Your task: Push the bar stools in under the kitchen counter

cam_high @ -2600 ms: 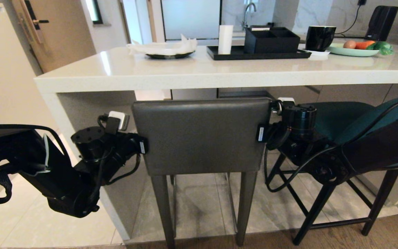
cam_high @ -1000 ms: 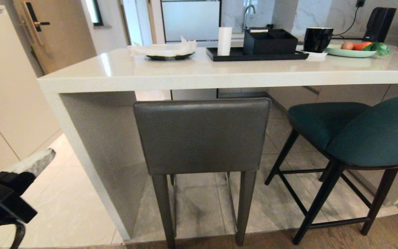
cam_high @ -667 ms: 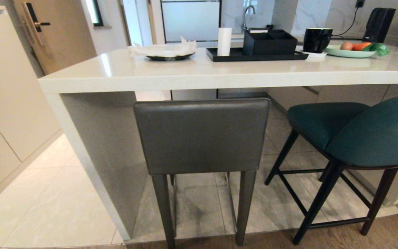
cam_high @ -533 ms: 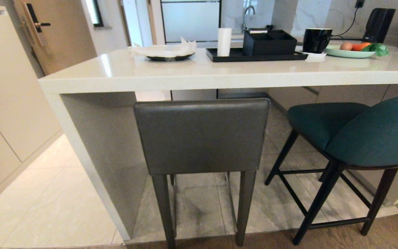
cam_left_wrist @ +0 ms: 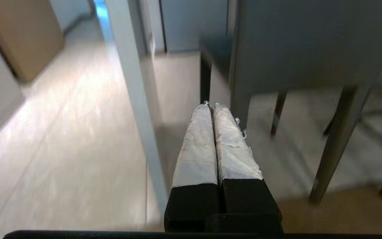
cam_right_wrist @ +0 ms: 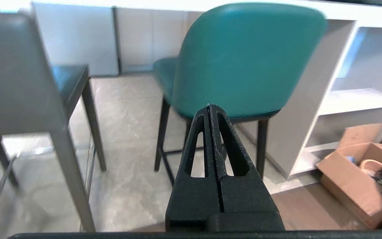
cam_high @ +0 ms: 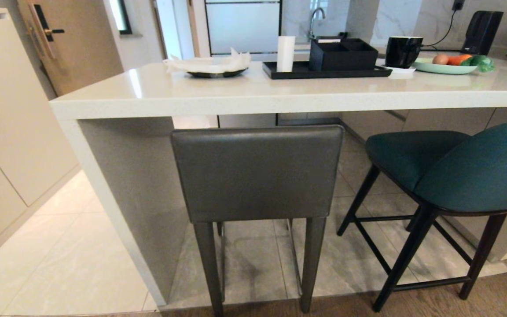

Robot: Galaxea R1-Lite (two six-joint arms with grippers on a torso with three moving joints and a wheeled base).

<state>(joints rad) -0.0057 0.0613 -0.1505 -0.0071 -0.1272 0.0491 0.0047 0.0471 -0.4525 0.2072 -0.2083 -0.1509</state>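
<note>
Both grippers clenched empty, left gripper (cam_left_wrist: 211, 105) low beside the grey stool (cam_high: 258, 174) under the kitchen counter (cam_high: 253, 94), right gripper (cam_right_wrist: 209, 107) facing the teal stool (cam_right_wrist: 244, 59), seemingly awaiting its push.

The grey stool (cam_high: 257, 174) hides its seat behind its back, and the teal stool (cam_high: 464, 171) runs off the right edge beside it.

Two bar stools, one grey (cam_high: 257, 172), one teal (cam_high: 451, 169), one kitchen counter (cam_high: 253, 94), one black tray (cam_high: 280, 70)
</note>
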